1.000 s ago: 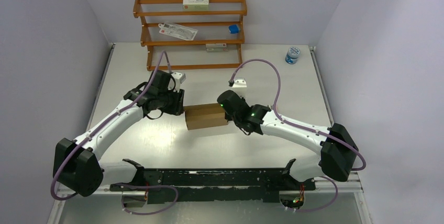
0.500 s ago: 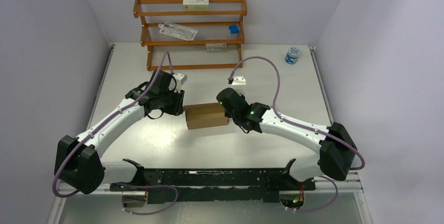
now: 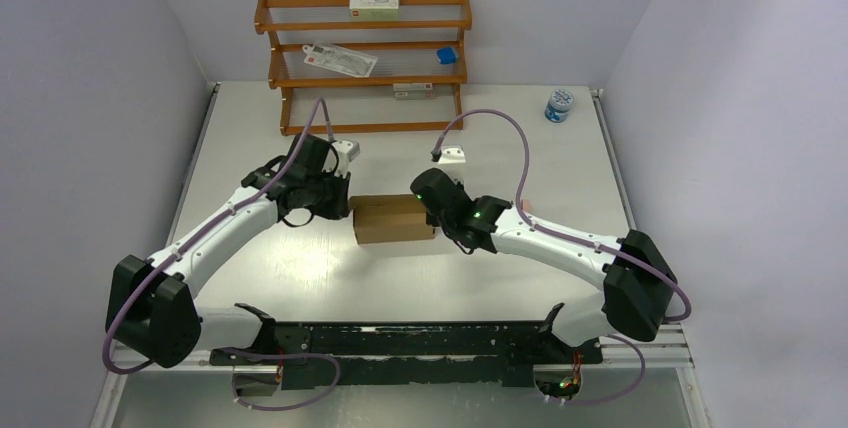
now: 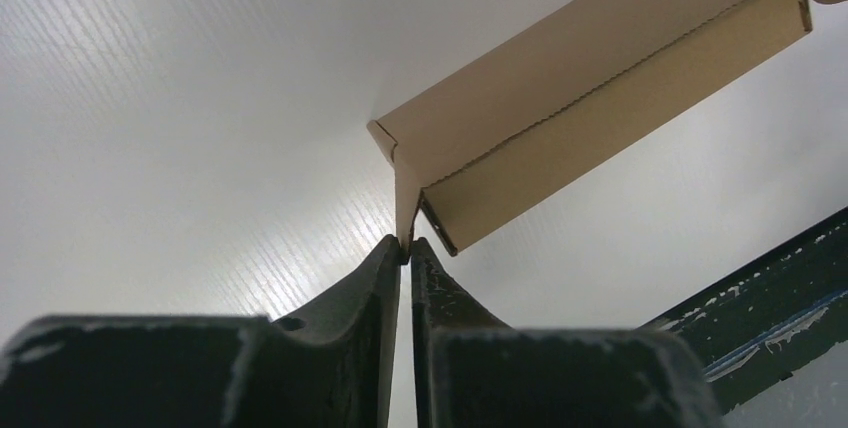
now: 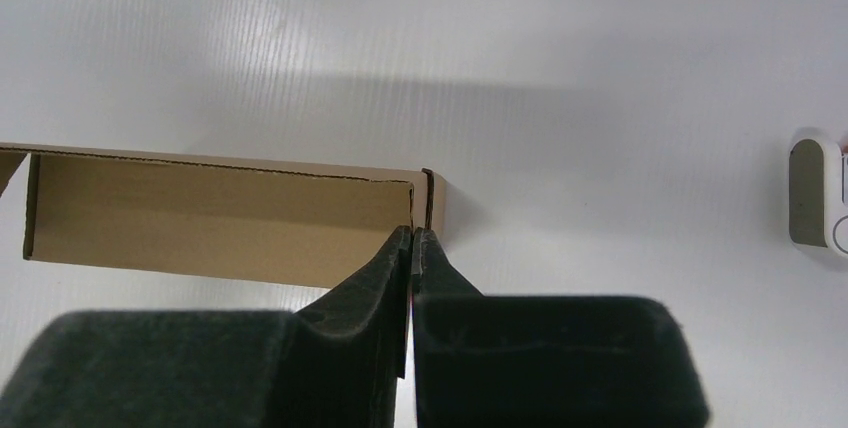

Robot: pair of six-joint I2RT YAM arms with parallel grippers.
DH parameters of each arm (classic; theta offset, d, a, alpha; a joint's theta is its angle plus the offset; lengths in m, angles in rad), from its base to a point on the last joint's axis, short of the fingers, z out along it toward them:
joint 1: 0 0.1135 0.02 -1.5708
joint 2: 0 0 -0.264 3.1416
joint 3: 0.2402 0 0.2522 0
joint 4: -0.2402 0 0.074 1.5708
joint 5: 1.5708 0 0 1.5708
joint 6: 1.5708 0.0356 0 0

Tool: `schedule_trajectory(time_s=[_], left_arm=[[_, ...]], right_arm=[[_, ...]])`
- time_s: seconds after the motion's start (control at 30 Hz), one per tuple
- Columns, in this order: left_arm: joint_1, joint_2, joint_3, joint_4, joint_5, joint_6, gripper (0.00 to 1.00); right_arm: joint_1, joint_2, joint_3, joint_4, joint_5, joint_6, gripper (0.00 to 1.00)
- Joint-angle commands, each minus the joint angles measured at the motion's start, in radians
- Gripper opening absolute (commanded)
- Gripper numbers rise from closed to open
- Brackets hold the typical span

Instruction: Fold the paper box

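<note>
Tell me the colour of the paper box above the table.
The paper box is plain brown cardboard, unmarked; the left wrist view shows it best.

You see your right gripper (image 5: 412, 238) pinched together on the right end flap of the paper box (image 5: 220, 213), which is held up above the white table (image 5: 560, 58).

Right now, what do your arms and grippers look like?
The left arm and right arm have white links between black blocky joints, with a purple cable looping along each. Green lights glow on the right. The left gripper and right gripper have black tapered fingers.
</note>
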Motion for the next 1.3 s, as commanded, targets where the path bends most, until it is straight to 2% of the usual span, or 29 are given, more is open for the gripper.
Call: schedule_trajectory(time_s=[0.0, 0.17, 0.57, 0.77, 0.93, 1.27], left_arm=[[0.002, 0.003, 0.017, 0.041, 0.053, -0.011, 0.13], [-0.022, -0.002, 0.017, 0.062, 0.055, -0.056, 0.1], [-0.137, 0.017, 0.008, 0.077, -0.147, -0.176, 0.09], [-0.174, 0.016, -0.006, 0.102, -0.162, -0.244, 0.08], [-0.19, 0.028, 0.003, 0.074, -0.243, -0.242, 0.07], [-0.208, 0.028, -0.014, 0.069, -0.291, -0.253, 0.06]], right_arm=[[-0.007, 0.0, 0.01, 0.012, -0.004, 0.007, 0.04], [-0.006, 0.003, 0.006, 0.013, -0.016, 0.017, 0.02], [-0.004, 0.001, -0.01, 0.02, -0.026, 0.029, 0.01], [-0.004, 0.003, -0.007, 0.016, -0.032, 0.033, 0.01], [-0.004, 0.001, -0.01, 0.017, -0.032, 0.032, 0.01], [-0.004, 0.001, -0.013, 0.017, -0.034, 0.036, 0.01]])
